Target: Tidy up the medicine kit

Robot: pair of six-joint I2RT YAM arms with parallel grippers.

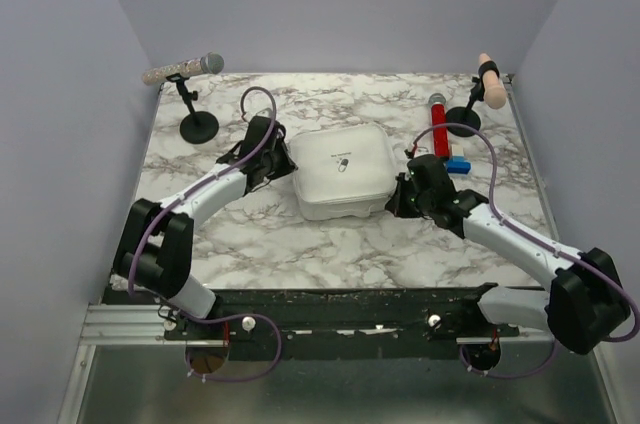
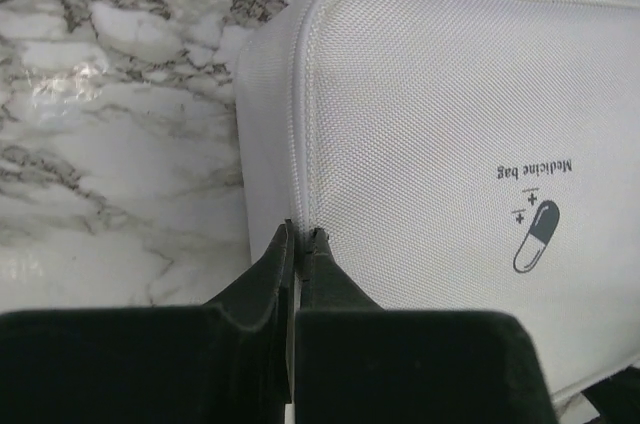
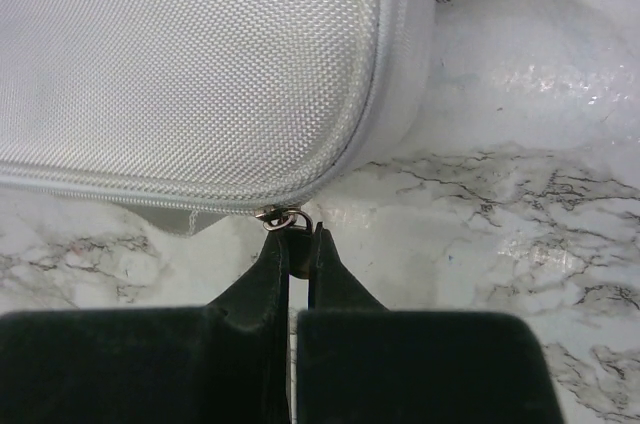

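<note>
Past my right gripper (image 3: 297, 232), further out and towards its outer side, a red cylinder (image 1: 439, 126) lies on the marble table (image 1: 260, 244), with a small blue block (image 1: 459, 165) near its close end. A black stand (image 1: 462, 121) with a peach-handled rod is behind those. Well out from my left gripper (image 2: 301, 236), on its outer side, another black stand (image 1: 199, 127) carries a grey-tipped rod.

The medicine kit (image 1: 343, 169) sits between my two grippers, and each one is up against a side of it. My left jaws are pressed together, their tips at the stitched seam where the lid meets the side wall. My right jaws are also together, their tips touching the small metal zip ring (image 3: 285, 214) at the kit's rounded corner. I cannot tell whether anything is pinched between them.

The kit is pale grey-white woven fabric with rounded corners and its lid down. A dark pill logo (image 2: 536, 235) and the words "Medicine bag" are on top.
</note>
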